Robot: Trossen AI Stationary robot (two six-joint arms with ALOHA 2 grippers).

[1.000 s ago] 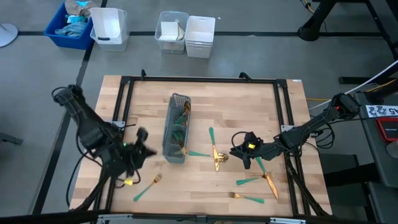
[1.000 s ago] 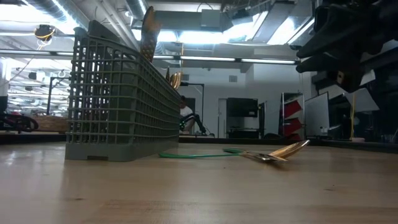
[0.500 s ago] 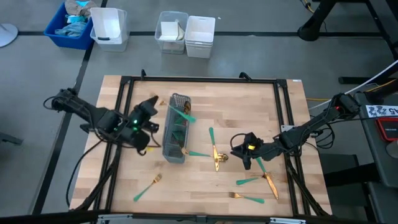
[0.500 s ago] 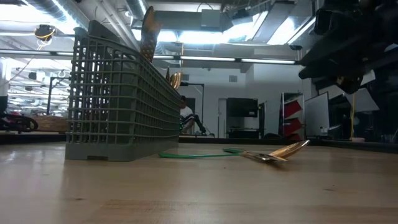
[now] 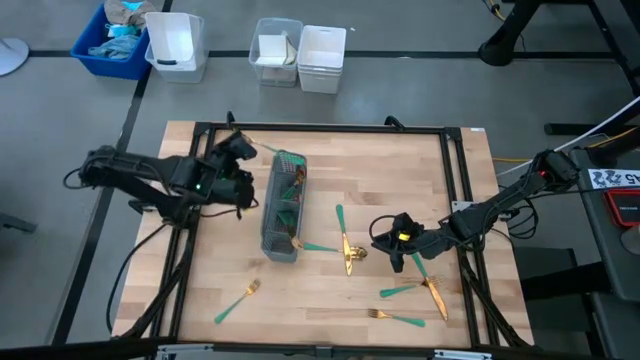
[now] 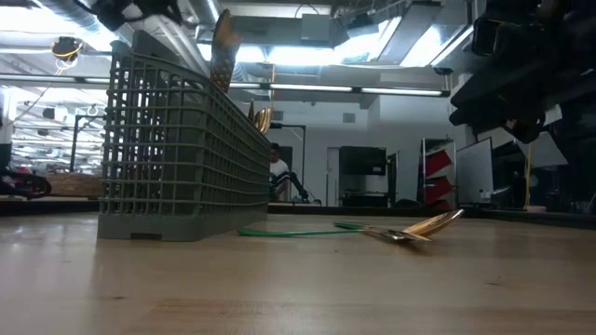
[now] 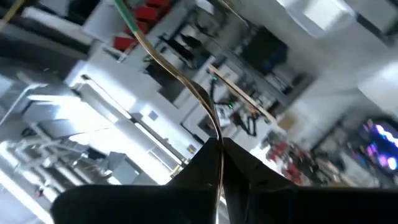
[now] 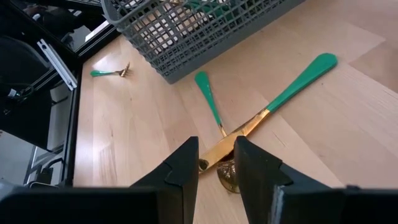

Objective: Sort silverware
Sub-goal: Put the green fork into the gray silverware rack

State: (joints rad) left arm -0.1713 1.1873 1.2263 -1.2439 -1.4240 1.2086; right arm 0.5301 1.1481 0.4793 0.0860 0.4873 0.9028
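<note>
My left gripper (image 5: 243, 152) is raised beside the far end of the grey mesh caddy (image 5: 283, 205), on its left side, and is shut on one piece of silverware (image 7: 186, 81). Its dark tip also shows at the top of the low view (image 6: 140, 9). My right gripper (image 5: 385, 243) hovers open above two crossed pieces (image 8: 249, 121) with gold heads and teal handles lying flat right of the caddy. Its fingers (image 8: 186, 168) stand to either side of the gold ends without touching. More pieces stand in the caddy. My left gripper pinches the piece of silverware between its two shut fingers on the thin gold metal part (image 7: 216, 134). The piece runs straight out beyond the fingertips, with its teal handle end (image 7: 124, 15) free in the air. It is lifted clear of the table.
A fork (image 5: 237, 300) lies near the table's near-left corner. Three more pieces (image 5: 405, 290) (image 5: 432, 290) (image 5: 395, 318) lie near the right arm, toward the near edge. A black frame (image 5: 320, 128) rims the wooden table. White bins (image 5: 300, 55) and a blue bin (image 5: 110, 40) sit beyond the far edge.
My left gripper has risen from the near-left part of the table and swung toward the far edge. It has carried the piece up past the caddy's left side to its far end, with the teal handle passing over the caddy.
</note>
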